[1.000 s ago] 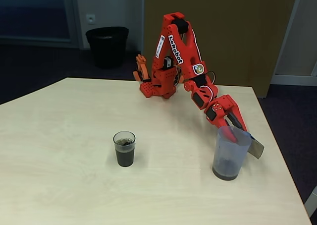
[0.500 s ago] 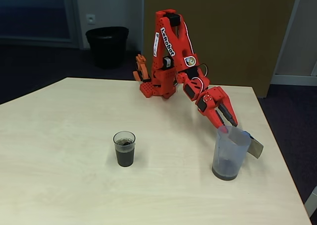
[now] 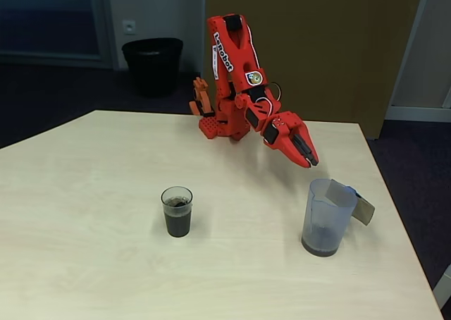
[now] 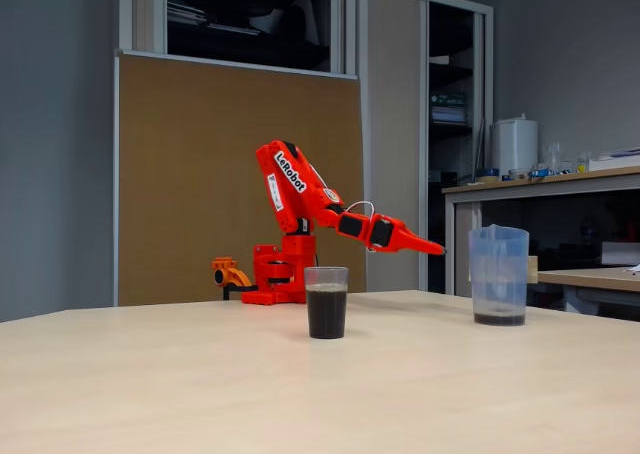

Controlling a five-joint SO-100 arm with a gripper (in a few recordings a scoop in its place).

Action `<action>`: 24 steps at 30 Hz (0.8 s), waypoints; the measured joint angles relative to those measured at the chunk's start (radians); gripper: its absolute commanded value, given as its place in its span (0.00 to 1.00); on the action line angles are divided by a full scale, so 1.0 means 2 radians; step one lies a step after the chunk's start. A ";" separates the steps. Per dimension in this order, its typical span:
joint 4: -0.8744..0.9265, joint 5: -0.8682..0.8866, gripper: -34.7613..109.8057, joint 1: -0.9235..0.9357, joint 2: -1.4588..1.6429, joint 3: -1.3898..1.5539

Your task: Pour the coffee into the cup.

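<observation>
Coffee (image 3: 177, 223) fills the cup (image 3: 177, 211) mid-worktop; your tool (image 3: 309, 161), closed and empty, has let go of the pitcher (image 3: 327, 216) and lifted away, so pouring looks finished.

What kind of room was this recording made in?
Probably an office or lab room: a pale wooden table with a black waste bin behind it, a brown pinboard panel, and a side counter holding containers.
</observation>
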 measured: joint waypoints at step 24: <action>0.365 -0.558 0.24 0.314 0.251 0.084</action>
